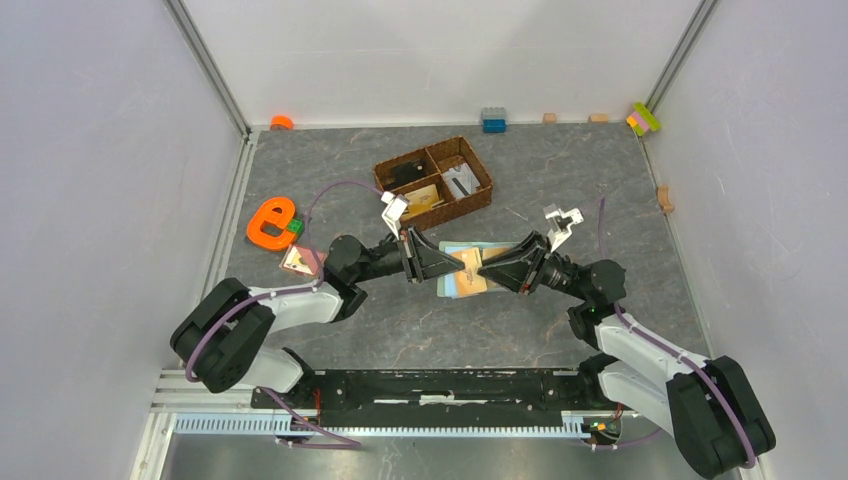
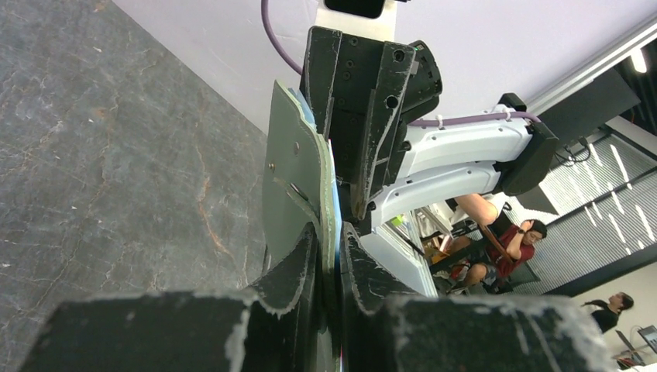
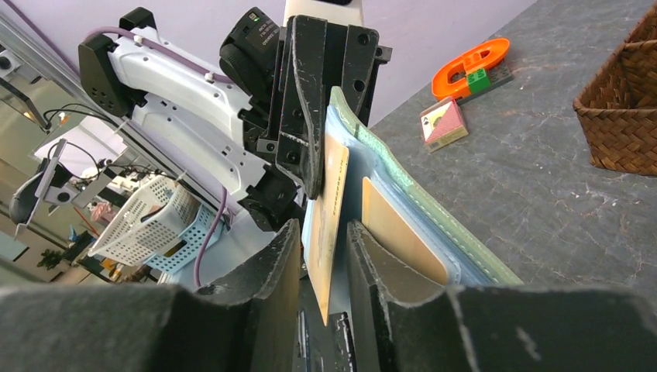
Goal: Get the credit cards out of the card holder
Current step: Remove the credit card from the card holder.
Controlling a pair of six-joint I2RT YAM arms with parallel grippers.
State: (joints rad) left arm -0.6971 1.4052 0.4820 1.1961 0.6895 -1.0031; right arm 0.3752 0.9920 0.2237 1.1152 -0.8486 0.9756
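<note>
Where the two arms meet over the middle of the table (image 1: 560,190), I log the following.

- **Item one:** card holder (image 2: 294,178), sage-green outside, pale blue inside. It is spread open and held between the grippers; it is clear of the surface.
- **Item two:** left gripper (image 2: 329,252), clamped on one edge of the card holder, a finger on each face.
- **Item three:** right gripper (image 3: 324,232), jaws parted. A tan card (image 3: 335,186) stands edge-on in the gap, with a narrow space on either side, so it is not pinched. It lies against the holder's blue lining.
- **Item four:** second tan card (image 3: 399,232), tucked in a slot just beside the right finger.
- **Item five:** wicker basket (image 1: 432,180), beyond the holder and apart from it.
- **Item six:** orange letter-e shape (image 1: 270,222), far left.
</note>
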